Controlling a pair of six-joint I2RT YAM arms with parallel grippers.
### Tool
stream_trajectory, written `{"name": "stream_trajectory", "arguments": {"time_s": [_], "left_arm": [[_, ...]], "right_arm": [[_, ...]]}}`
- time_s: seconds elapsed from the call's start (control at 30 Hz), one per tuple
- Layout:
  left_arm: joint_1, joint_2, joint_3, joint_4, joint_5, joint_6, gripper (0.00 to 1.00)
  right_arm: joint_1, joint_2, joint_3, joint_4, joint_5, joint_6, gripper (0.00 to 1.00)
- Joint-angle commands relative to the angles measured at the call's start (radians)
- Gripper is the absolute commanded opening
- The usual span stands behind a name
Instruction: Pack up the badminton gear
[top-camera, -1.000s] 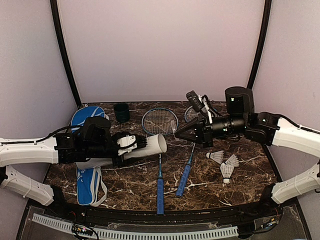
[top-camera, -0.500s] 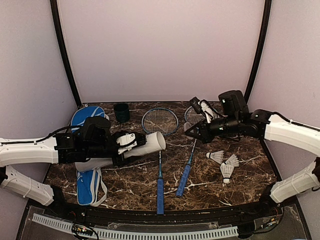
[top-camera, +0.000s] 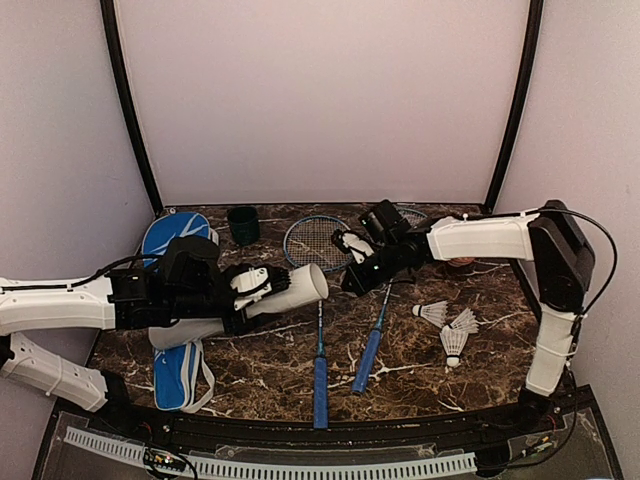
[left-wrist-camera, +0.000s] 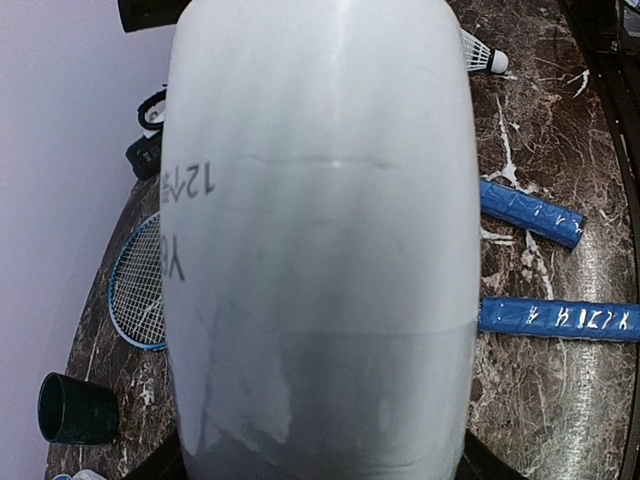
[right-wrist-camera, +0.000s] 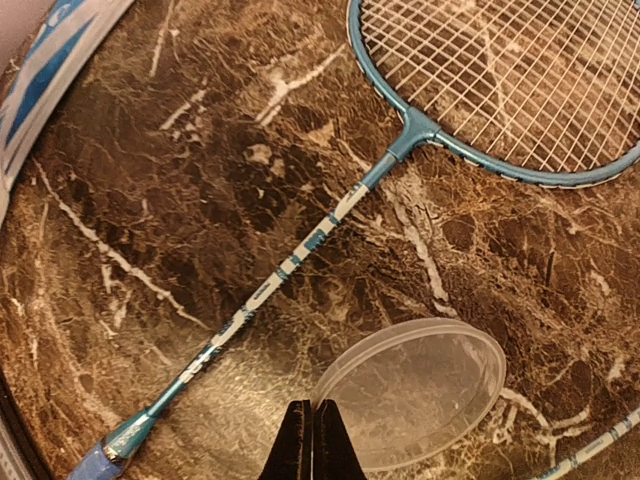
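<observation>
**Tube in the left claw, other gear on the worktop**

The long white tube (top-camera: 298, 288) is held sideways above the worktop (top-camera: 430, 385), clamped across its width by the left claw (top-camera: 265, 288), one end pointing right. Near that end, the right claw (top-camera: 352, 280) is pressed fully together, its tips at the rim of a clear round lid (right-wrist-camera: 415, 385). Whether it pinches the lid I cannot tell. Two blue-handled rackets (top-camera: 320, 385) lie mid-worktop. Three shuttlecocks (top-camera: 454, 343) sit to their right, and the blue bag (top-camera: 175, 240) lies at the far left.

Glossy marble-look table (top-camera: 250, 370), matt tube (left-wrist-camera: 320, 250) (clear plastic lid (right-wrist-camera: 410, 390))
</observation>
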Motion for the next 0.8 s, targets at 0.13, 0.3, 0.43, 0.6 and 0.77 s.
{"name": "stream_trajectory", "arguments": {"time_s": [0.13, 0.3, 0.43, 0.6, 0.77], "left_arm": [[0.001, -0.022, -0.019, 0.028, -0.001, -0.008, 0.33], [0.001, -0.025, -0.022, 0.031, -0.004, -0.006, 0.33], [0.001, -0.026, -0.025, 0.034, -0.005, -0.004, 0.33], [0.001, -0.021, -0.028, 0.039, 0.004, -0.007, 0.33], [0.001, -0.017, -0.025, 0.041, 0.016, -0.008, 0.33]], "right_arm": [[-0.005, 0.132, 0.113, -0.038, 0.028, -0.028, 0.0], [-0.006, 0.168, 0.134, -0.05, 0.021, -0.034, 0.03], [-0.006, 0.149, 0.136, -0.058, 0.009, -0.034, 0.24], [-0.028, 0.01, 0.07, -0.035, -0.031, -0.009, 0.4], [-0.08, -0.287, -0.142, 0.046, -0.073, 0.085, 0.46]]}}
